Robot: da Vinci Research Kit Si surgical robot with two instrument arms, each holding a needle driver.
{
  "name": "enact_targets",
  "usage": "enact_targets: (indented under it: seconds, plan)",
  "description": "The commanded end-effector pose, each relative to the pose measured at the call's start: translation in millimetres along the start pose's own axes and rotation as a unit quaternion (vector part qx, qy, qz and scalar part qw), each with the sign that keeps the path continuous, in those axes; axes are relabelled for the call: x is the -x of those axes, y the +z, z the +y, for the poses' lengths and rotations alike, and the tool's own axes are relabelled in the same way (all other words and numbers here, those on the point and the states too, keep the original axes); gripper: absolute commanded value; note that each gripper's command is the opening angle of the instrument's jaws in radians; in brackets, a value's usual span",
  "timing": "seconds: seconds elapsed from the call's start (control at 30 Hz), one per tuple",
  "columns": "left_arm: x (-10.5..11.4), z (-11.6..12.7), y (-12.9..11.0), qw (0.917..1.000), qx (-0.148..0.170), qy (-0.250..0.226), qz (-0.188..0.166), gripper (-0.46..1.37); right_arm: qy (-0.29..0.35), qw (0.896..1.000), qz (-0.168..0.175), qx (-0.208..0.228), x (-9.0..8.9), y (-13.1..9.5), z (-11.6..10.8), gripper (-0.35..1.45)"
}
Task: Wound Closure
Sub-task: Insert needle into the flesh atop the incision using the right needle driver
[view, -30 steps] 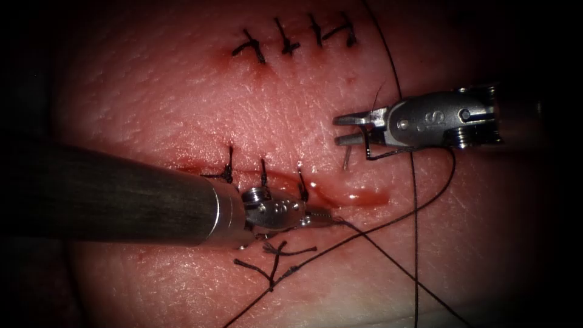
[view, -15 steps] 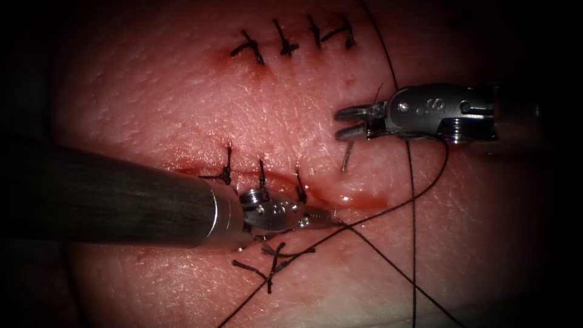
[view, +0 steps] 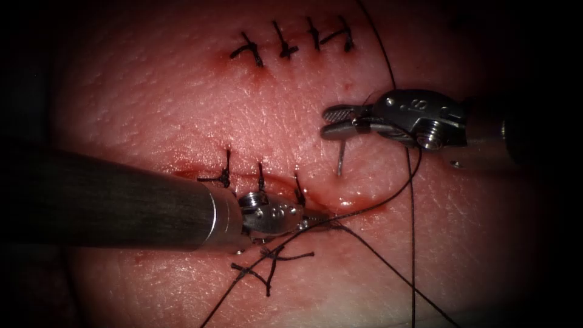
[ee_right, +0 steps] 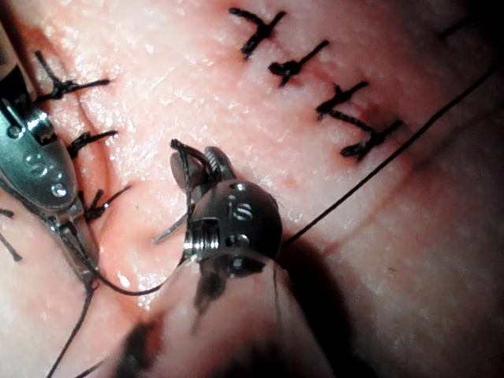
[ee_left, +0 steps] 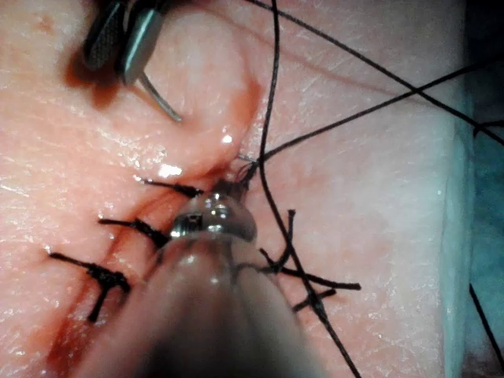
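**Needle hanging above the open end of the cut**

We see the tissue [view: 182, 109] carrying two wounds. The one toward its far edge is closed by a row of dark stitches [view: 285, 45]. The nearer cut [view: 340, 200] runs across the middle; three stitches [view: 261, 176] cross its left part, and its right end lies open and wet with red fluid [view: 355, 197].

We find the left tool [view: 319, 220] lying low along the cut, its thick shaft coming in from the tissue's left edge. Its jaws are pressed together on the thread [view: 413, 243] just at the cut's near lip, beside the third stitch; the left wrist view shows the strand leaving its tip [ee_left: 240, 177].

We see the right tool [view: 337, 120] coming in from the right, on the far side of the cut. Its jaws stand parted, and the needle hangs by them toward the tissue just beyond the cut's open end. We cannot tell whether its point sits in the tissue.

Thread runs from the left tool's tip in a loop up to the right tool, and other strands cross toward the near edge. Cut ends of thread [view: 267, 270] lie loose on the near side.
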Motion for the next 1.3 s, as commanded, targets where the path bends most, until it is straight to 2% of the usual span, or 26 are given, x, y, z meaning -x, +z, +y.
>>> enact_targets:
  seconds: [0.03, 0.4, 0.63, 0.8, 0.87, 0.93, 0.97, 1.0, 1.07, 1.1, 1.13, 1.17, 1.2, 1.3]
  plan:
    - [0.1, 0.0, -0.1, 1.0, 0.001, 0.0, 0.0, -0.12, 0.011, 1.0, -0.001, -0.002, 0.1, 0.2, -0.2, -0.35]
    - [0.1, -0.1, -0.2, 1.0, 0.002, 0.0, 0.0, -0.1, 0.083, 0.996, -0.008, -0.026, 2.1, 1.2, -1.6, -0.35]
    - [0.0, -0.1, -0.2, 1.0, 0.002, 0.0, 0.0, -0.08, 0.129, 0.99, -0.026, -0.043, 3.8, 2.1, -2.2, -0.35]
    - [-0.4, -0.3, -0.1, 1.0, 0.003, -0.002, 0.0, -0.08, 0.149, 0.986, -0.004, -0.071, 4.0, 2.1, -2.9, -0.35]
    - [-0.5, -0.3, -0.1, 1.0, 0.002, 0.0, 0.0, -0.08, 0.15, 0.987, 0.007, -0.061, 3.8, 2.0, -2.8, -0.35]
    - [-0.6, -0.3, 0.0, 1.0, 0.002, -0.001, 0.0, -0.09, 0.144, 0.988, 0.037, -0.05, 3.2, 1.6, -2.4, -0.35]
    - [-0.8, -0.3, 0.1, 1.0, 0.001, 0.002, 0.0, -0.11, 0.12, 0.99, 0.063, -0.044, 2.8, 1.2, -1.9, 0.02]
    - [-0.8, -0.2, 0.1, 1.0, 0.001, 0.001, 0.0, -0.12, 0.109, 0.991, 0.077, -0.032, 2.5, 1.0, -1.6, 0.5]
    - [-0.9, -0.2, 0.2, 1.0, 0.0, 0.001, 0.0, -0.16, 0.075, 0.993, 0.091, 0.007, 2.1, 0.7, -1.1, 0.97]
    - [-0.9, -0.2, 0.3, 1.0, 0.0, 0.0, 0.0, -0.17, 0.014, 0.994, 0.1, 0.046, 1.8, 0.3, -0.6, 1.11]
    - [-0.9, -0.1, 0.3, 1.0, 0.0, 0.003, 0.0, -0.18, -0.038, 0.992, 0.102, 0.068, 1.5, 0.0, -0.2, 1.12]
    - [-0.9, -0.1, 0.3, 1.0, 0.0, 0.003, 0.0, -0.18, -0.047, 0.991, 0.101, 0.074, 1.4, -0.1, -0.1, 1.12]
    - [-0.9, -0.1, 0.3, 1.0, 0.0, 0.003, 0.0, -0.18, -0.09, 0.987, 0.097, 0.093, 1.1, -0.6, 0.4, 1.11]
    - [-0.8, -0.2, 0.2, 1.0, 0.0, 0.004, 0.0, -0.17, -0.125, 0.979, 0.1, 0.124, 0.8, -1.5, 1.3, 1.12]
